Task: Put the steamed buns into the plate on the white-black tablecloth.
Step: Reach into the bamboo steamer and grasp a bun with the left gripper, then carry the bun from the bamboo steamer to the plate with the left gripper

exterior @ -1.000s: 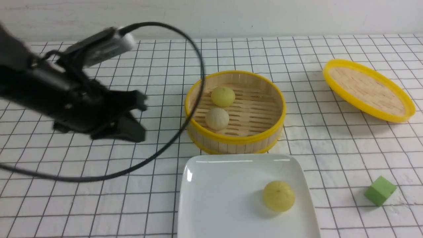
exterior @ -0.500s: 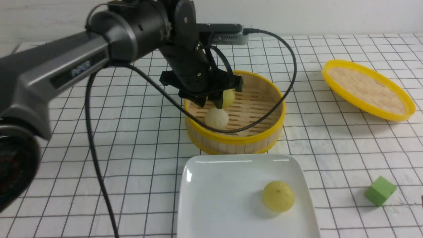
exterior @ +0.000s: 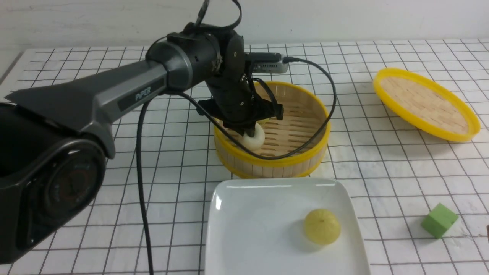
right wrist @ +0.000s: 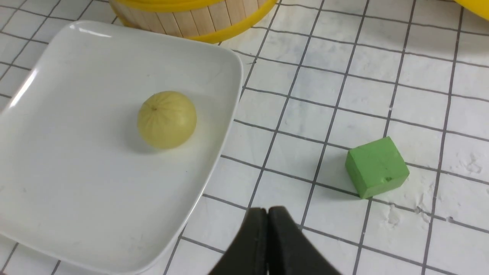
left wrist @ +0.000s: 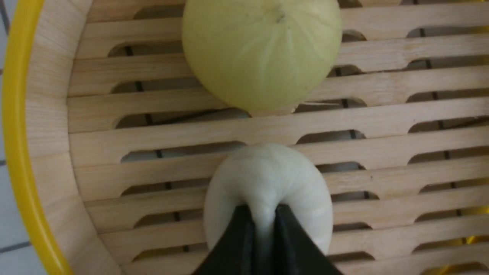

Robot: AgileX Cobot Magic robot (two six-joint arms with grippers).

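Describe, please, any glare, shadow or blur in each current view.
Front view: sharp, white glare streaks on the far rim of the plate, soft shadow beside its yellow-green bun. Left wrist view: the left gripper is dark and soft-edged, the off-white bun bright. Right wrist view: the right gripper blurs black.

Round yellow-rimmed bamboo steamer basket (exterior: 263,169), centre of worktop; yellow-rimmed woven lid (exterior: 426,104), far right; green cube (exterior: 439,220), near right.

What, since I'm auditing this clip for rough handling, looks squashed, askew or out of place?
The off-white bun in the steamer basket looks deformed: the left gripper pinches it so tightly that its top bulges into a ridge between the nearly closed jaws.
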